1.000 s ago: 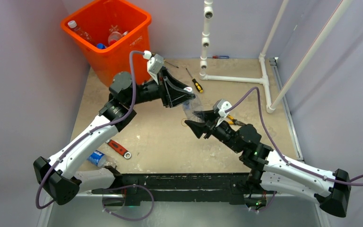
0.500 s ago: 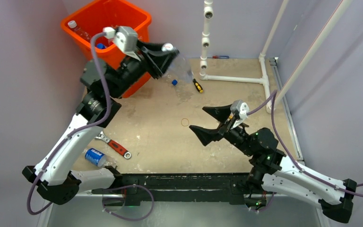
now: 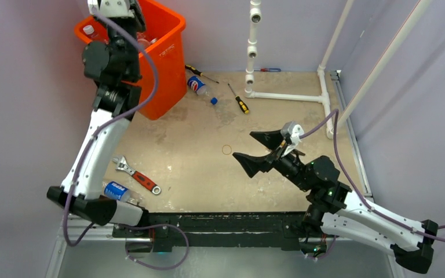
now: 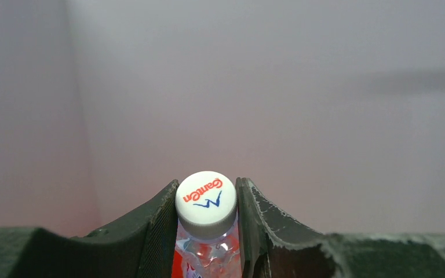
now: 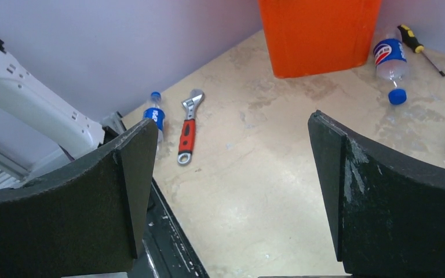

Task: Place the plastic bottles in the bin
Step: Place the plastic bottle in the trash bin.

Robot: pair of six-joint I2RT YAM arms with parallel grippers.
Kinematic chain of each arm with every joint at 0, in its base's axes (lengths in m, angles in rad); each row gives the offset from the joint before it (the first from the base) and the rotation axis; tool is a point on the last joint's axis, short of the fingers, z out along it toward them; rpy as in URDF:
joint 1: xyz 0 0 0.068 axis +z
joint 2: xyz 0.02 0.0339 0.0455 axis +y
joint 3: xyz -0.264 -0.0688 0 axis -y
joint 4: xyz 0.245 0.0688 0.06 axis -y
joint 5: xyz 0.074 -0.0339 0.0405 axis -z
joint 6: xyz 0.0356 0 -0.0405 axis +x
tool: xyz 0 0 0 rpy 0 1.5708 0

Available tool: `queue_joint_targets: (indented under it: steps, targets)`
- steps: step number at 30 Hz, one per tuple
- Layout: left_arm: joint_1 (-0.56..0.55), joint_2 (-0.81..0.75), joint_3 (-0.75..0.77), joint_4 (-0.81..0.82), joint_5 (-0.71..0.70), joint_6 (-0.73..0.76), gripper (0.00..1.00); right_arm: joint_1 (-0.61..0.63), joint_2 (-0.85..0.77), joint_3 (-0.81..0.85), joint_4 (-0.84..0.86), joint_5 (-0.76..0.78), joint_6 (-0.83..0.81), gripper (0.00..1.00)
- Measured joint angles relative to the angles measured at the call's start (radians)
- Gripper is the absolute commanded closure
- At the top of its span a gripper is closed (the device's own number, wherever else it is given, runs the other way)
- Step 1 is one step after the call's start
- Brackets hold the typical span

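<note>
- The left gripper [image 4: 207,184] is nearly closed on the held bottle [image 4: 205,200]. It pinches the neck just under the white cap, apparently above the orange bin [image 3: 163,69].
- The right gripper [image 5: 232,121] is spread wide and empty, over the middle of the table [image 3: 208,174].
- A far bottle [image 3: 197,85] lies near the bin, and a near bottle [image 3: 116,191] lies by the left arm's base.
- The bottles look light, thin-walled and slick. The stiff neck is likely the surest place to hold them.
</note>
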Motion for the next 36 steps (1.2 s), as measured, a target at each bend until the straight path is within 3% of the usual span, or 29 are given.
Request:
queue_joint_targets:
  steps: [6,12,20,30,33,35,36]
  targets:
    - [0.198,0.192,0.027,0.055,0.011,-0.059,1.0,0.0,0.052,0.005,-0.022,-0.016,0.017,0.01]
    - [0.3,0.384,0.157,0.108,0.072,-0.204,1.0,0.0,0.051,0.005,-0.019,-0.038,0.049,0.01]
    - [0.354,0.541,0.132,0.237,0.16,-0.413,1.0,0.0,0.074,-0.019,0.005,-0.056,0.053,0.01]
    - [0.352,0.636,0.115,0.234,0.233,-0.48,0.99,0.0,0.075,-0.077,0.029,-0.056,0.069,0.01]
    - [0.352,0.634,0.107,0.233,0.24,-0.491,0.47,0.0,0.067,-0.077,0.029,-0.055,0.07,0.01]
    - [0.352,0.628,0.097,0.236,0.243,-0.501,0.18,0.0,0.057,-0.077,0.027,-0.055,0.071,0.01]
    - [0.351,0.625,0.094,0.238,0.244,-0.509,0.12,0.0,0.051,-0.077,0.026,-0.053,0.071,0.01]
